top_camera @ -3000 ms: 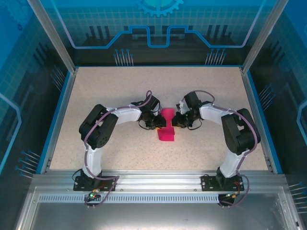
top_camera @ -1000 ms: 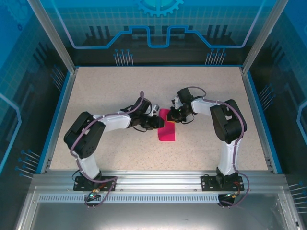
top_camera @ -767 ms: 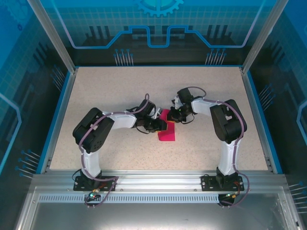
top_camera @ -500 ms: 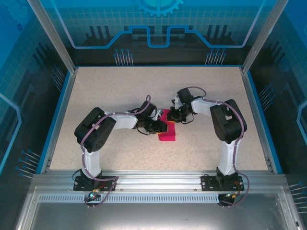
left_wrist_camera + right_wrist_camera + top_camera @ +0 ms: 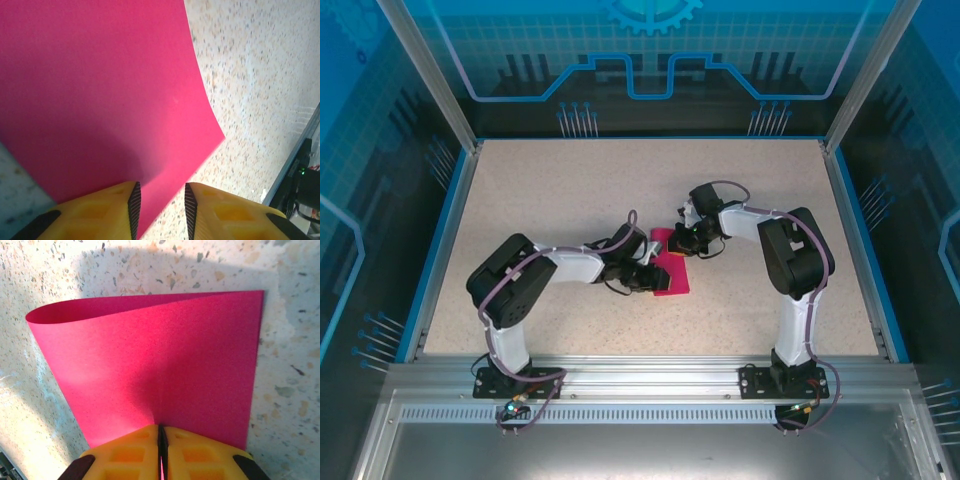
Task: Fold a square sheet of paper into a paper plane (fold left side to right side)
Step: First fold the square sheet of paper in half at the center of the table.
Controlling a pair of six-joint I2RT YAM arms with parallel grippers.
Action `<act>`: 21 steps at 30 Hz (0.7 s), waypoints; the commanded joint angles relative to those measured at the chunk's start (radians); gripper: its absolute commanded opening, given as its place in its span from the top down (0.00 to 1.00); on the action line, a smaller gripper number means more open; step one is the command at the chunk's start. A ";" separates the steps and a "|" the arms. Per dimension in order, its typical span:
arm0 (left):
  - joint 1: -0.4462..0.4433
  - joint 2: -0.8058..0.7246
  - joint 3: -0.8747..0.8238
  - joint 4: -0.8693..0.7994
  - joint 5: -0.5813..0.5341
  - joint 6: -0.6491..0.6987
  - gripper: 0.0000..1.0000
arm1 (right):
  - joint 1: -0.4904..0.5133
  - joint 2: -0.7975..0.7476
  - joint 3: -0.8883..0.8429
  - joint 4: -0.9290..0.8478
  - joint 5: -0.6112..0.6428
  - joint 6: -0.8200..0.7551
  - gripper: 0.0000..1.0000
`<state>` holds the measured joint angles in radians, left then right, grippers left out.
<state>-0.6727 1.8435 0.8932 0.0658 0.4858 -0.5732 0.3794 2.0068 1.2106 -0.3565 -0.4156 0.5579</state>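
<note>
My left pincer [image 5: 162, 192] is nearest to me, at the 9 o'clock edge of the thin magenta-pink square sheet of paper [image 5: 672, 275], which lies about mid-way across the speckled beige table top [image 5: 550, 200]. Its yellow fingers [image 5: 100, 210] stand a little apart with a narrow gap between them. The sheet's edge runs under one finger and across the gap, and I judge that nothing is pinched there.

Farther out, at the sheet's 12 o'clock end, my right pincer [image 5: 161, 432] is pressed together on the paper, with a sliver of pink caught between its pads.

From that wrist, the sheet is doubled over on itself. The upper layer bows up in a loose roll towards 10 o'clock and has no sharp line pressed into it.

So I reckon the first fold, left side to right side, is brought across but not finished: the bend needs flattening into a crease. After that come all the nose and wing folds, as nothing here looks like a pointed paper plane yet.
</note>
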 commanded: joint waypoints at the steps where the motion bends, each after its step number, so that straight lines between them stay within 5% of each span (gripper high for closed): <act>1: -0.035 -0.017 -0.065 -0.049 0.005 -0.002 0.66 | 0.010 0.047 -0.044 -0.108 0.129 0.006 0.89; 10: -0.057 -0.060 -0.131 -0.002 -0.006 -0.045 0.66 | 0.009 0.047 -0.048 -0.105 0.126 0.004 0.89; 21: -0.001 -0.157 -0.016 -0.081 0.008 0.001 0.62 | 0.013 0.037 -0.051 -0.098 0.113 0.006 0.89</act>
<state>-0.7036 1.6978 0.8139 0.0257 0.4698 -0.5980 0.3801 2.0060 1.2102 -0.3565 -0.4156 0.5579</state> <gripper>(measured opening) 0.375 0.110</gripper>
